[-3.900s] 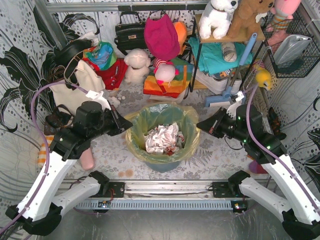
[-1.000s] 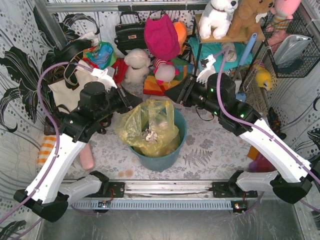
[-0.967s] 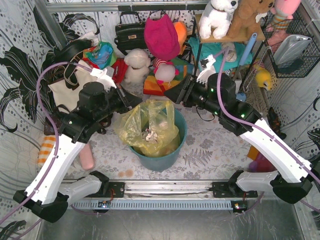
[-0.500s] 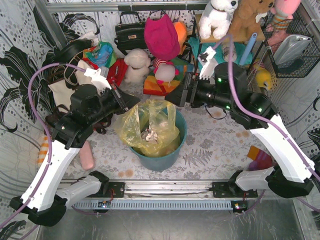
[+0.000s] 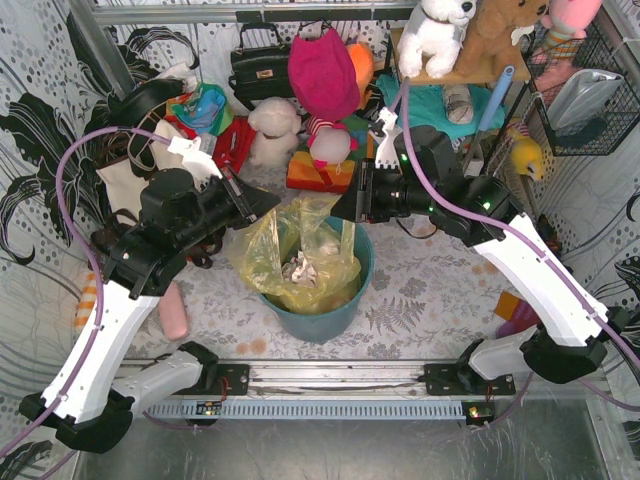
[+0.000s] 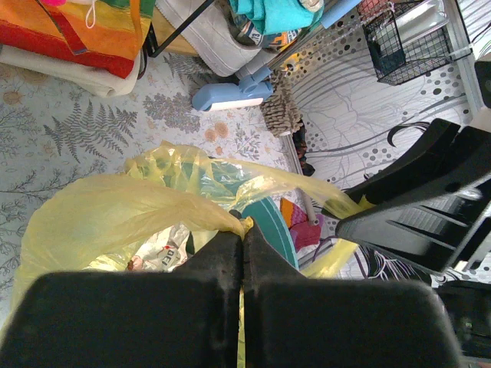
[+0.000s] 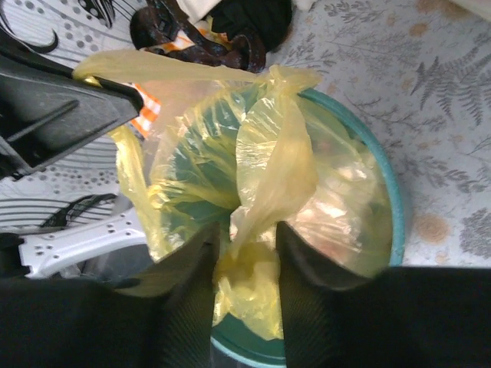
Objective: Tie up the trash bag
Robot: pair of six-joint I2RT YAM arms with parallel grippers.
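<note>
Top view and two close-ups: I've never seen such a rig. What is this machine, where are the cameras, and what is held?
Two robot arms stand at a table's near edge. The wide picture looks down from above; each close-up comes from a wrist camera. A teal bucket holds a yellow trash bag with crumpled paper inside. The left pincer is shut on the bag's rim. The right pincer has another bunch of it between its fingers; whether it is clamped is unclear.

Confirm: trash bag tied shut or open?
Open, untied: left gripper pinches one flap of the trash bag, right gripper straddles another; no knot visible.
</note>
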